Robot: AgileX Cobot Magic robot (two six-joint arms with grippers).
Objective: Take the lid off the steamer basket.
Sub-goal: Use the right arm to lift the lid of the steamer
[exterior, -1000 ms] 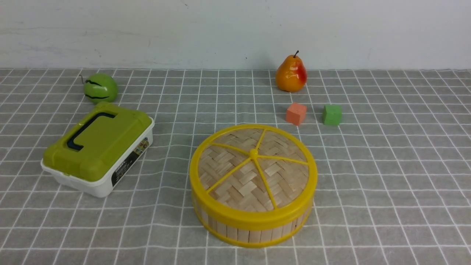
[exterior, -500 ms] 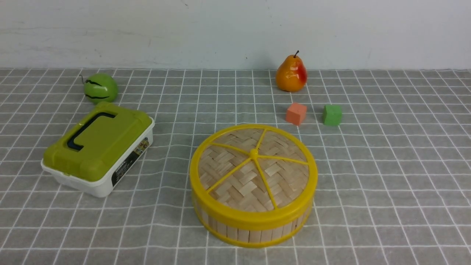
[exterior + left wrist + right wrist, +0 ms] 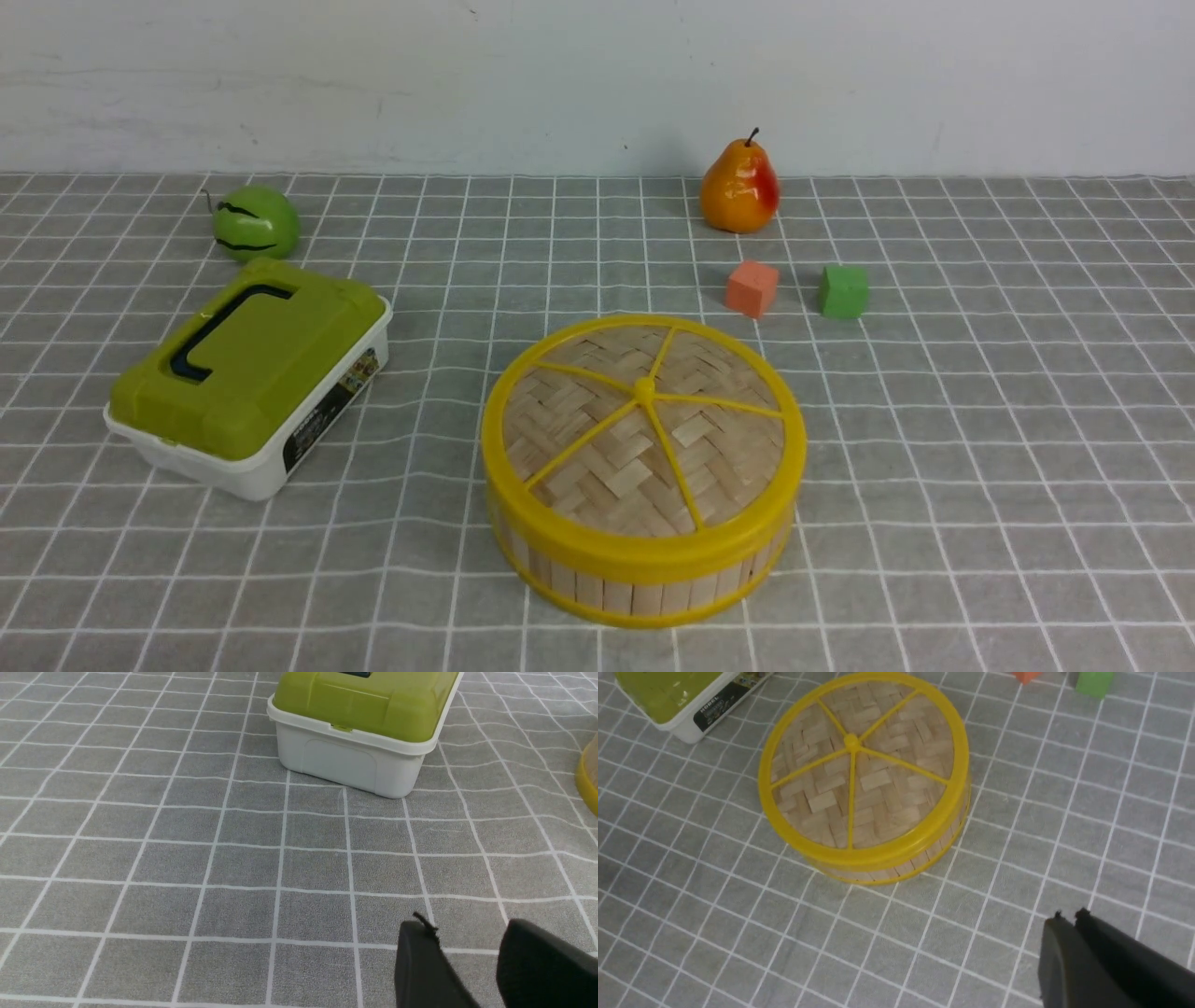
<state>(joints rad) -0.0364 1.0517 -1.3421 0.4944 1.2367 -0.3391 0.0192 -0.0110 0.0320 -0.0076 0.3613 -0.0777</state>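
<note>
Nothing shifted; your right gripper, closed, sat right of the lidded steamer basket, your left gripper parted, to its left.

Seen from between the arms facing forward, and closer from each wrist, angled downward, box shared by all three

The lid is yellow-rimmed woven tan, the pear orange-red, the cloth grey with white gridlines
</note>
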